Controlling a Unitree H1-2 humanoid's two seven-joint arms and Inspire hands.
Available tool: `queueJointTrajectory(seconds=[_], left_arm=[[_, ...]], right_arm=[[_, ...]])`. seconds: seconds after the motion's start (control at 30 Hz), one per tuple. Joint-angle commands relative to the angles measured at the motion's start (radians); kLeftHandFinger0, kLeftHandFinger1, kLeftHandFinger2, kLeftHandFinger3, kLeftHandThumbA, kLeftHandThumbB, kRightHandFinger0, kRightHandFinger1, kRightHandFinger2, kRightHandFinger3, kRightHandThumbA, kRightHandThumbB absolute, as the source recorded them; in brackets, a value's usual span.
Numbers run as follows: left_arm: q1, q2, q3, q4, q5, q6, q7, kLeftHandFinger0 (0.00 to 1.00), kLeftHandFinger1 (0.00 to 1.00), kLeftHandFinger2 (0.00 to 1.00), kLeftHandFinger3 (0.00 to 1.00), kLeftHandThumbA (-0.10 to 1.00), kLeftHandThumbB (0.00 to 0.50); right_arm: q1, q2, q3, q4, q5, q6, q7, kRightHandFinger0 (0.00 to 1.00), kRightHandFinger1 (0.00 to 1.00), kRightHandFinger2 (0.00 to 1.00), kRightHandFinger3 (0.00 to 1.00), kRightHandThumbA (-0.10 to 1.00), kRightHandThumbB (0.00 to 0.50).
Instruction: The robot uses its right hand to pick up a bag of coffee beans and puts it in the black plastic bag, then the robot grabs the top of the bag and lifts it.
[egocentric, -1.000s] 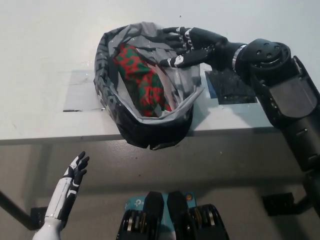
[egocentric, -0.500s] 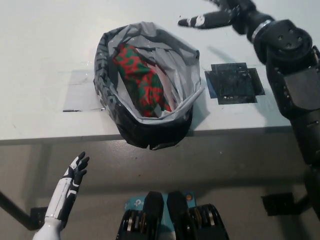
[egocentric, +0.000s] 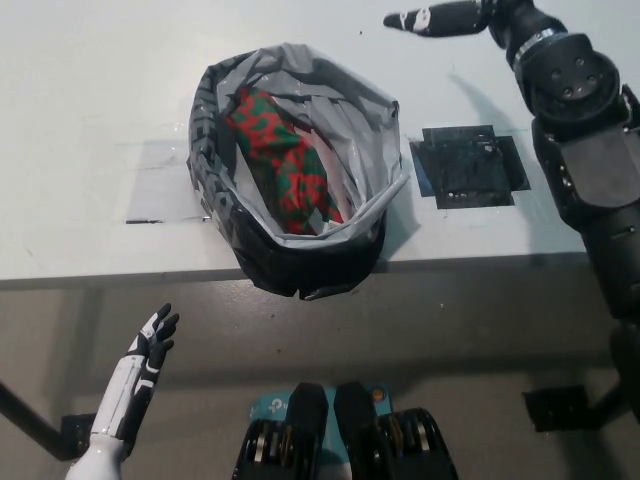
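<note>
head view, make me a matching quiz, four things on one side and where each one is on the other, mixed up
Things:
1. coffee bean bag
2. black plastic bag
3. left hand
4. right hand

Places:
A. top of the picture, over the table's far side
B. lower left, below the table edge
C. inside the open bag
D. on the table, overhanging its near edge

Pairs: 1-C, 2-D, 3-B, 4-A

Coffee bag (egocentric: 280, 162) in black plastic bag (egocentric: 300, 262) at table (egocentric: 80, 110) edge, right hand (egocentric: 440, 17) w/ empty fingers above.
</note>
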Motion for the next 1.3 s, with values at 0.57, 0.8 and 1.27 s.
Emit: queueJointTrajectory(seconds=[0.57,0.8,1.27], left_arm=[[-0.008,0.016,-0.004,-0.037,0.014,-0.011,-0.003,1.0,1.0,1.0,1.0,1.0,0.228],[-0.012,0.017,-0.005,-0.035,0.012,-0.007,-0.006,1.0,1.0,1.0,1.0,1.0,0.231],[-0.01,0.016,-0.005,-0.027,0.007,-0.015,-0.007,1.0,1.0,1.0,1.0,1.0,0.25]], right_arm=[[-0.011,0.093,0.039,0.114,-0.049,-0.115,-0.022,1.0,1.0,1.0,1.0,0.96,0.466],[-0.007,0.084,0.075,0.145,-0.092,-0.101,-0.019,1.0,1.0,1.0,1.0,0.96,0.45],[-0.009,0.045,0.078,0.212,-0.104,-0.102,-0.008,1.0,1.0,1.0,1.0,0.85,0.419]])
